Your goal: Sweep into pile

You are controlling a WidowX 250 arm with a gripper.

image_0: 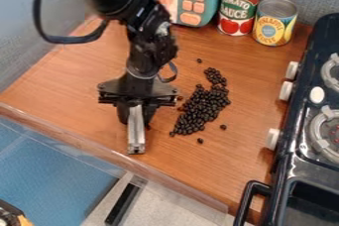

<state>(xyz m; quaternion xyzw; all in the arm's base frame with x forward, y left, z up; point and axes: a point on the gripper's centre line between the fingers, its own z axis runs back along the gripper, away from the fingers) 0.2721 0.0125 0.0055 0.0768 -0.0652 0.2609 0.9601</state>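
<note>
Pincer (pixel 136 114) pointing down over the table (pixel 73 86), I am clenched on the upper end of a pale bar (pixel 136 138), which I take for my sweeping tool. In the camera view its lower end points toward the table's front edge, beside the dark beans (pixel 202 108) and apart from most of them. They lie in a long, uneven patch between me and the stove (pixel 296 121), thickest in the middle, with one stray bean (pixel 199 61) near the cans (pixel 275 22) and a couple more toward the front edge.

The bar looks stiff and light enough; its upper end seems the right place to hold, leaving the rest free to push. The beans I judge small, hard and light, likely to roll on smooth wood, so I'd not pinch them singly but nudge them from the outside inward, slow and low. Pressed too hard, the bar could twist in my grip or ride over them; pushed too fast, they would scatter
</note>
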